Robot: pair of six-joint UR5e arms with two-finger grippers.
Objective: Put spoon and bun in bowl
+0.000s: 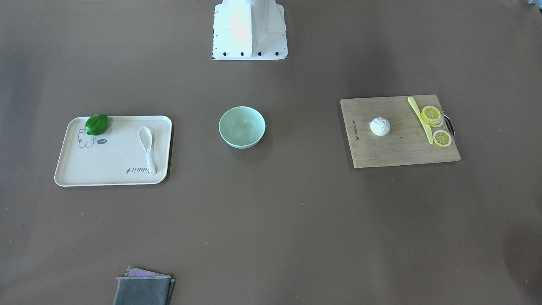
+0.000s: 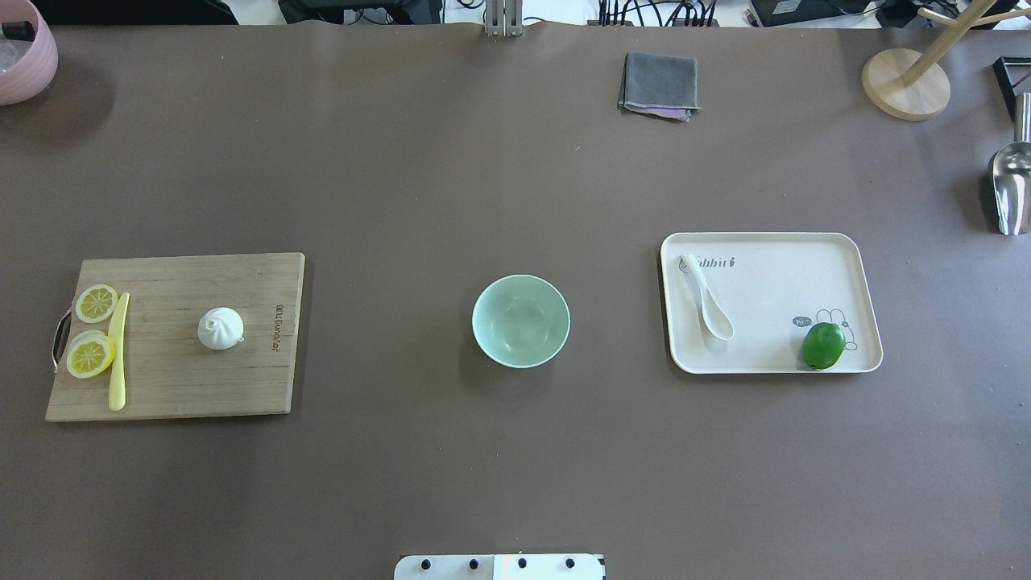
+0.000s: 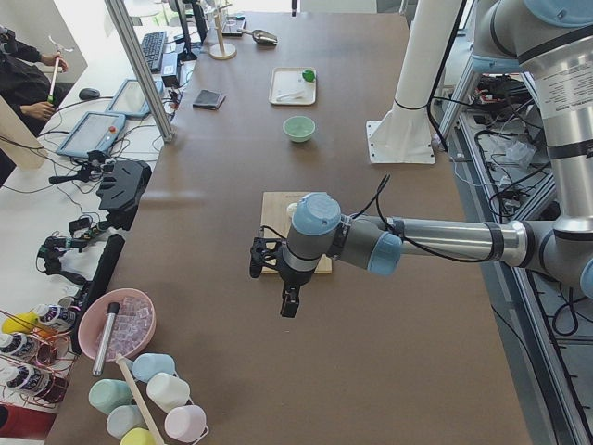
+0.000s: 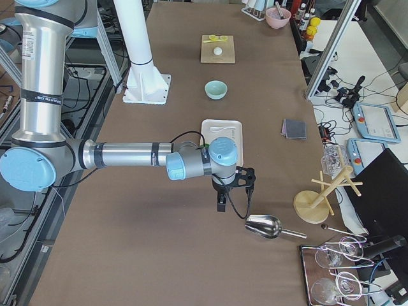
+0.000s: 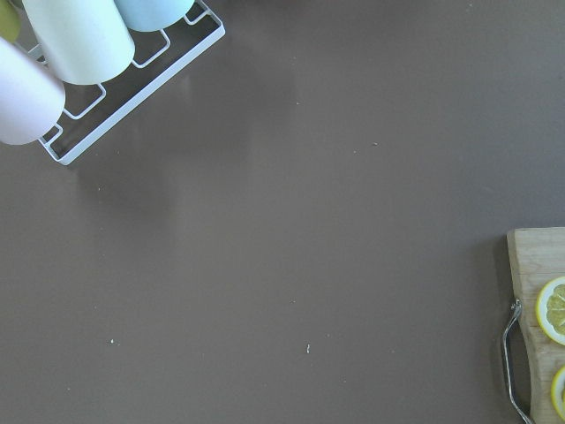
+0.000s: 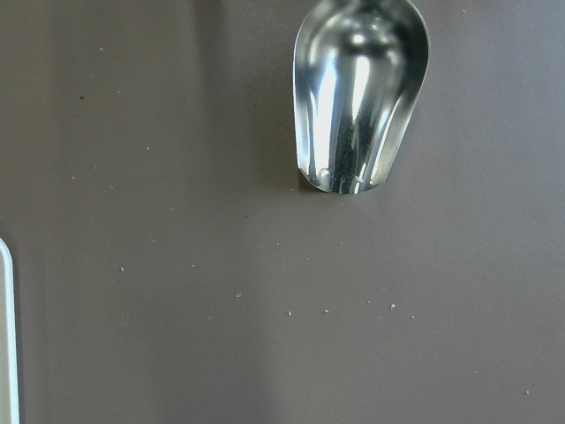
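Observation:
The white spoon (image 2: 707, 296) lies on a cream tray (image 2: 838, 250) on the robot's right side; it also shows in the front-facing view (image 1: 147, 148). The white bun (image 2: 220, 328) sits on a wooden cutting board (image 2: 161, 395) on the left side. The mint-green bowl (image 2: 520, 320) stands empty in the middle of the table. My left gripper (image 3: 289, 304) hangs above the table beyond the board's outer end. My right gripper (image 4: 221, 203) hangs above the table between the tray and a metal scoop. I cannot tell whether either is open or shut.
A green lime (image 2: 822, 345) is on the tray. A yellow knife (image 2: 118, 351) and lemon slices (image 2: 89, 354) lie on the board. A folded grey cloth (image 2: 659, 84), a metal scoop (image 2: 1012, 185), a wooden stand (image 2: 906, 80), a pink bowl (image 2: 24, 56) and a cup rack (image 5: 97, 53) stand near the edges.

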